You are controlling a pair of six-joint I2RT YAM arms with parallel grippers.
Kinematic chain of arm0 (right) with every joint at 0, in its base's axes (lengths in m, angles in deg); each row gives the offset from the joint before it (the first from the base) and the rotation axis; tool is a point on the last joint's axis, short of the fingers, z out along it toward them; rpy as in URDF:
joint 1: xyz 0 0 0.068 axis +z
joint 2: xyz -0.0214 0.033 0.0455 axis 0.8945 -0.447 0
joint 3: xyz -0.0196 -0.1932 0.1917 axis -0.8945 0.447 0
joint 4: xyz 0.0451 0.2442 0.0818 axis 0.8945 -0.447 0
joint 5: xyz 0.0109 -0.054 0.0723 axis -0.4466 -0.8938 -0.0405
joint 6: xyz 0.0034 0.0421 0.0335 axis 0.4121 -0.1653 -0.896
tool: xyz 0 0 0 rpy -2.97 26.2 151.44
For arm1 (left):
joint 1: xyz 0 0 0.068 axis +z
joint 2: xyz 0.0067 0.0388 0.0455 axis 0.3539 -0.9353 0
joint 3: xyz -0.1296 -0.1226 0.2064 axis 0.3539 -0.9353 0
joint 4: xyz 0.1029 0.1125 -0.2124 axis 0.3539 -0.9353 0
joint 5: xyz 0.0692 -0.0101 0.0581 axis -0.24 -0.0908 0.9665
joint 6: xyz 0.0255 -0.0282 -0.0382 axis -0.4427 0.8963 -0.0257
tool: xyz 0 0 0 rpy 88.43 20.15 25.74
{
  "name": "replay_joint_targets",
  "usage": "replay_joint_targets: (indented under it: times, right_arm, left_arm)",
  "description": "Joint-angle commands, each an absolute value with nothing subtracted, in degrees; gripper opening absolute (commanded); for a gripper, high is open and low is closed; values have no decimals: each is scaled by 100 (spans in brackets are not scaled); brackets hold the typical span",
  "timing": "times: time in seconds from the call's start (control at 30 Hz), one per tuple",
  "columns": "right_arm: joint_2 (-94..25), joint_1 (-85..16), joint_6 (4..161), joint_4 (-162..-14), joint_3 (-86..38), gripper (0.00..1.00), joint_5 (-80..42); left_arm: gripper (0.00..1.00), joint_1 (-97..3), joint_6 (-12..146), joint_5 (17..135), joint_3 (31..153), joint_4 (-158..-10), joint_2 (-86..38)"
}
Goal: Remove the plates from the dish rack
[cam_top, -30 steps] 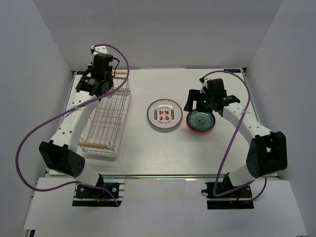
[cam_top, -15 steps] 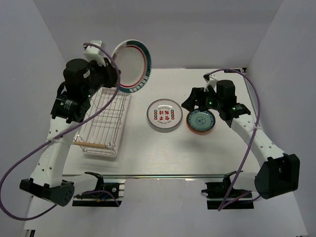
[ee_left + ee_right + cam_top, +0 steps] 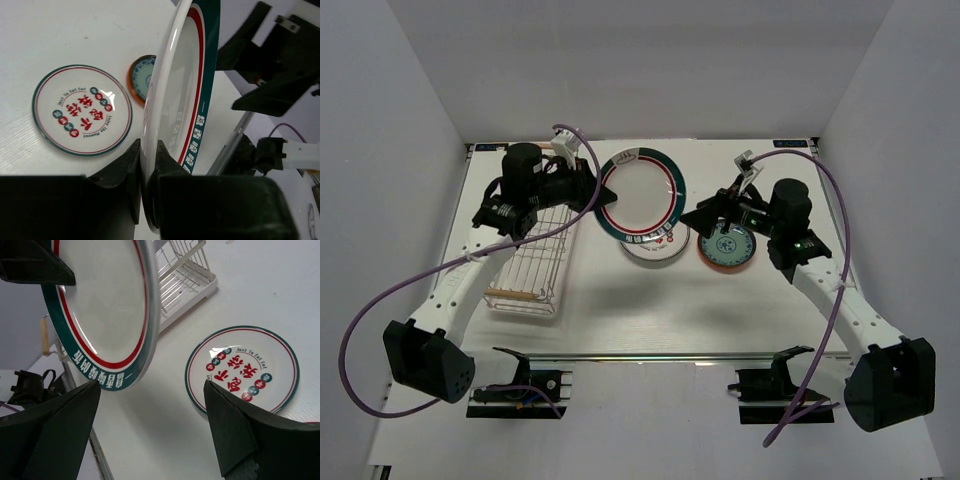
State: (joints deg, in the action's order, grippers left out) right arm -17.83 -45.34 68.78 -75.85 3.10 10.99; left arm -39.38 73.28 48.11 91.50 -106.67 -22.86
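Observation:
My left gripper (image 3: 598, 191) is shut on the left rim of a white plate with a green-red rim (image 3: 642, 195) and holds it upright in the air, right of the dish rack (image 3: 533, 250). In the left wrist view the jaws (image 3: 147, 165) pinch this plate (image 3: 182, 90) edge-on. My right gripper (image 3: 706, 213) is open and empty, facing the held plate (image 3: 102, 300) from the right without touching it. A white plate with red-green motifs (image 3: 655, 250) lies on the table below. A blue-green patterned plate (image 3: 728, 246) sits on an orange-red one.
The wire rack shows no plates in it; its wooden handle (image 3: 514, 294) is at the near end. White walls enclose the table on the left, back and right. The table's metal front rail (image 3: 650, 354) runs along the near edge.
My left arm has swung the green-red rimmed plate from above the rack's far end down and right, over the motif plate. My right gripper has lifted and turned toward it.

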Motion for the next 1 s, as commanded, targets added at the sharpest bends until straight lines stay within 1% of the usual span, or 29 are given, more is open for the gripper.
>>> replay_joint_targets:
  times: [0.0, 0.07, 0.13, 0.17, 0.23, 0.27, 0.33, 0.37, 0.43, 0.47, 0.53, 0.57, 0.6, 0.67, 0.7, 0.73, 0.8, 0.83, 0.9, 0.97]
  right_arm:
    - [-1848, -4508, 6453, -6695, 425, 89, 1461]
    - [-1989, -4499, 6304, -6528, 434, 89, 1600]
    - [-2050, -4499, 6032, -6152, 487, 89, 1697]
    - [-2068, -4491, 5926, -6019, 565, 87, 1785]
    - [-2086, -4499, 5689, -5773, 662, 80, 1803]
    - [-2086, -4491, 5644, -5763, 672, 72, 1777]
    - [-2086, -4508, 5600, -5789, 698, 62, 1733]
    - [-2086, -4508, 5591, -5824, 733, 51, 1707]
    - [-2042, -4508, 5574, -5868, 768, 39, 1611]
    - [-2024, -4534, 5556, -5895, 777, 30, 1567]
    - [-1963, -4543, 5573, -6009, 803, 22, 1435]
    - [-1945, -4526, 5591, -6044, 812, 16, 1382]
    - [-1910, -4526, 5582, -6157, 795, 12, 1321]
    - [-1858, -4526, 5591, -6333, 777, 5, 1145]
    - [-1831, -4534, 5591, -6386, 794, 0, 1049]
    - [-1796, -4535, 5626, -6448, 795, 0, 874]
    - [-1734, -4543, 5635, -6763, 742, 0, 531]
    - [-1734, -4535, 5679, -6878, 707, 0, 503]
    - [-1734, -4552, 5758, -7089, 619, 0, 372]
    - [-1760, -4552, 5819, -7484, 479, 0, 143]
  left_arm:
    - [0, -4041, 7552, 4110, 9029, -9797, -1916]
    - [0, -4093, 7587, 3838, 8976, -9734, -1968]
    - [0, -4155, 7596, 3828, 8967, -9760, -2091]
    - [0, -4155, 7631, 3828, 8906, -9673, -2126]
    - [0, -4208, 7736, 3689, 8810, -9367, -2267]
    - [0, -4208, 7780, 3679, 8757, -9321, -2302]
    - [0, -4270, 7790, 3792, 8747, -9347, -2408]
    - [0, -4270, 7790, 3880, 8739, -9373, -2425]
    - [0, -4331, 7746, 3960, 8747, -9426, -2469]
    - [0, -4331, 7746, 3969, 8721, -9409, -2478]
    - [0, -4331, 7737, 4021, 8730, -9444, -2469]
    - [0, -4331, 7737, 4135, 8730, -9505, -2461]
    - [0, -4331, 7746, 4223, 8747, -9523, -2461]
    - [19, -4331, 7763, 4425, 8765, -9584, -2469]
    - [24, -4331, 7763, 4461, 8783, -9610, -2487]
    - [31, -4331, 7763, 4487, 8809, -9654, -2496]
    - [85, -4331, 7737, 4653, 8870, -9751, -2548]
    - [98, -4331, 7711, 4759, 8958, -9925, -2566]
    - [98, -4331, 7605, 5328, 9107, -10172, -2566]
    - [98, -4331, 7587, 6231, 9466, -10751, -2540]
